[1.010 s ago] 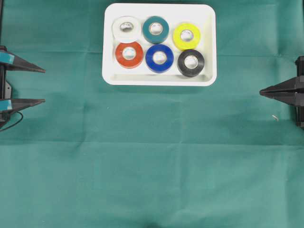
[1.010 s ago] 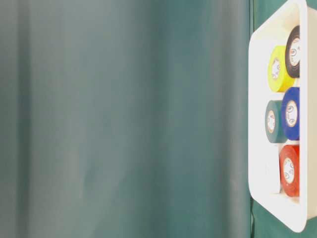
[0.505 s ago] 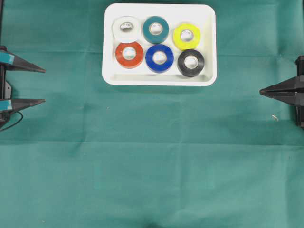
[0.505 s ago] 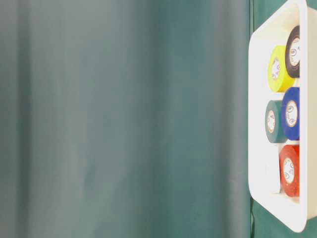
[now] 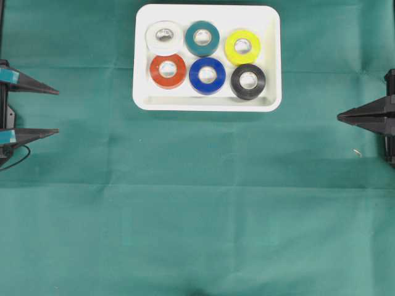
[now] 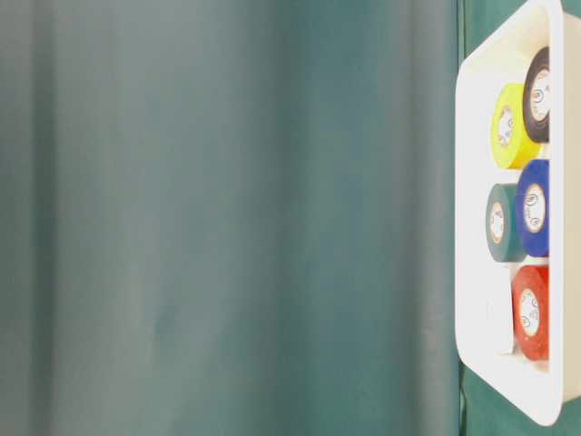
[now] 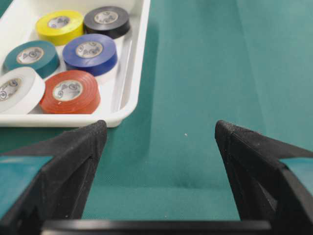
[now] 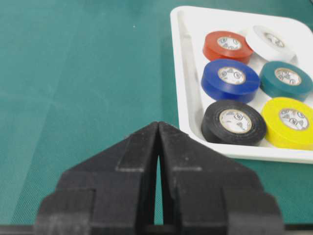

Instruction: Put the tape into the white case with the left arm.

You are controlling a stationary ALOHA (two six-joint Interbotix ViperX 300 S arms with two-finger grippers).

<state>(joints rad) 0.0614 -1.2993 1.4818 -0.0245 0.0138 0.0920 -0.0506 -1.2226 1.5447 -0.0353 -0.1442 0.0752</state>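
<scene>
The white case (image 5: 139, 102) (image 7: 132, 73) (image 8: 188, 93) (image 6: 472, 300) lies at the top middle of the green cloth. Inside it sit several tape rolls: white (image 5: 164, 37), teal (image 5: 202, 38), yellow (image 5: 242, 47), red (image 5: 167, 71), blue (image 5: 207, 75) and black (image 5: 248, 81). My left gripper (image 5: 57, 111) (image 7: 160, 128) rests at the table's left edge, open, with nothing between its teal-banded fingers, well left of the case. Over at the right edge my all-black right gripper (image 5: 339, 118) (image 8: 158, 124) is shut and empty.
A green cloth (image 5: 203, 209) covers the whole table. A tiny pale scrap (image 5: 357, 152) lies near the right gripper. A black cable (image 5: 18, 157) loops below the left gripper.
</scene>
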